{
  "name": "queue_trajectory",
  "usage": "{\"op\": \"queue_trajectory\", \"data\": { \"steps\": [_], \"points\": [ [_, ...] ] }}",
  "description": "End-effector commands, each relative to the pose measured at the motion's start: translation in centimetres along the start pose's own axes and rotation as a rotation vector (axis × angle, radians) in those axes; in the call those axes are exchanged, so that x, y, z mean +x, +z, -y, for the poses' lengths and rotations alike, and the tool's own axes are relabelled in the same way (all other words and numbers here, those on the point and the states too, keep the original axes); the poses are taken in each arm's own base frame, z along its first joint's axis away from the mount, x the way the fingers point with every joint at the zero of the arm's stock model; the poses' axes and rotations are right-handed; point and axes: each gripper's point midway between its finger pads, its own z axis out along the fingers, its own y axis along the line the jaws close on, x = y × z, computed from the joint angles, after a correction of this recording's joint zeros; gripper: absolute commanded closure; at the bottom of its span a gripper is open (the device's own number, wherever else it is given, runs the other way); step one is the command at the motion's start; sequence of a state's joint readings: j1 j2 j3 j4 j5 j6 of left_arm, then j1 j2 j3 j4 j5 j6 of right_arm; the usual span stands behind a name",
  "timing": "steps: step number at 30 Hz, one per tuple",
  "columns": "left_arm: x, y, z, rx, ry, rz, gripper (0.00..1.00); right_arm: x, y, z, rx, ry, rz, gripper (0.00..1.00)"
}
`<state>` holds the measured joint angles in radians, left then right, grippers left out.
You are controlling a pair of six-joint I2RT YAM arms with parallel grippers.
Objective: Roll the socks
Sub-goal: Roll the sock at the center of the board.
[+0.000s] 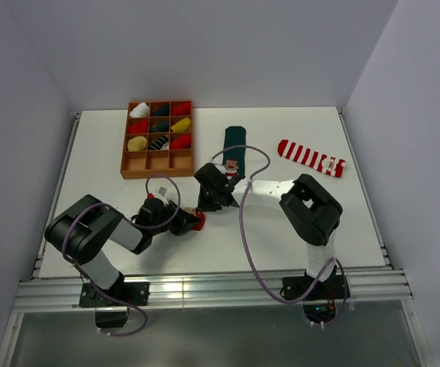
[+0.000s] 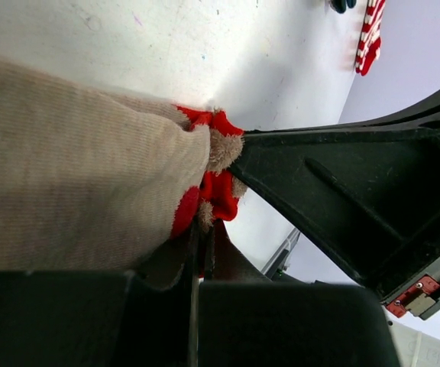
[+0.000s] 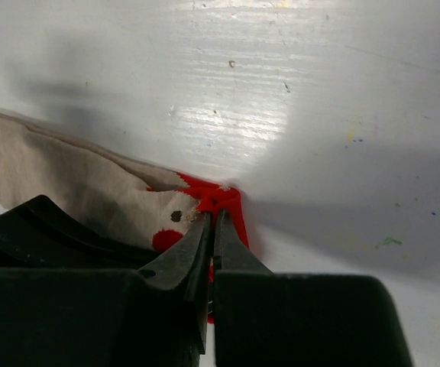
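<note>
— Where's the beige sock (image 3: 75,180)?
— Lying on the counter (image 3: 319,92), between the two arms. The right hand (image 3: 211,223) is pinched tight on its red toe.
— And the left hand (image 2: 202,256)?
— Closed too, and it seems to nip the same sock's edge, though that view is cramped. The green sock (image 1: 235,140) and the striped sock (image 1: 310,157) lie farther back.

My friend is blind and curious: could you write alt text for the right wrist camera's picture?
The right hand is pinched shut on the red end of a crumpled beige sock, which lies on a scuffed white table.
</note>
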<state>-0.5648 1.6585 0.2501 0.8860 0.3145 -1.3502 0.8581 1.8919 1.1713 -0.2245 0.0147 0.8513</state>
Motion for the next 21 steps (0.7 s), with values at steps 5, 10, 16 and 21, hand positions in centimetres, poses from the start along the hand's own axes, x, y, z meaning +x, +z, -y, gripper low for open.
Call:
{"op": "queue_trajectory", "data": {
  "steps": [5, 10, 16, 21],
  "points": [
    [-0.2, -1.6, -4.0, -0.193, 0.024, 0.047, 0.92, 0.9, 2.0, 1.2, 0.107, -0.015, -0.047, 1.0],
    [-1.5, -3.4, -3.3, -0.254, 0.095, 0.131, 0.77, 1.0, 2.8, 1.8, 0.166, -0.023, -0.064, 1.0],
    [-2.9, -5.2, -0.1, -0.233, 0.22, 0.235, 0.61, 1.0, 3.0, 2.0, 0.189, -0.021, -0.076, 1.0],
    [-3.8, -5.7, 2.0, -0.223, 0.365, 0.271, 0.5, 1.0, 3.1, 2.0, 0.196, -0.008, -0.079, 1.0]
  ]
}}
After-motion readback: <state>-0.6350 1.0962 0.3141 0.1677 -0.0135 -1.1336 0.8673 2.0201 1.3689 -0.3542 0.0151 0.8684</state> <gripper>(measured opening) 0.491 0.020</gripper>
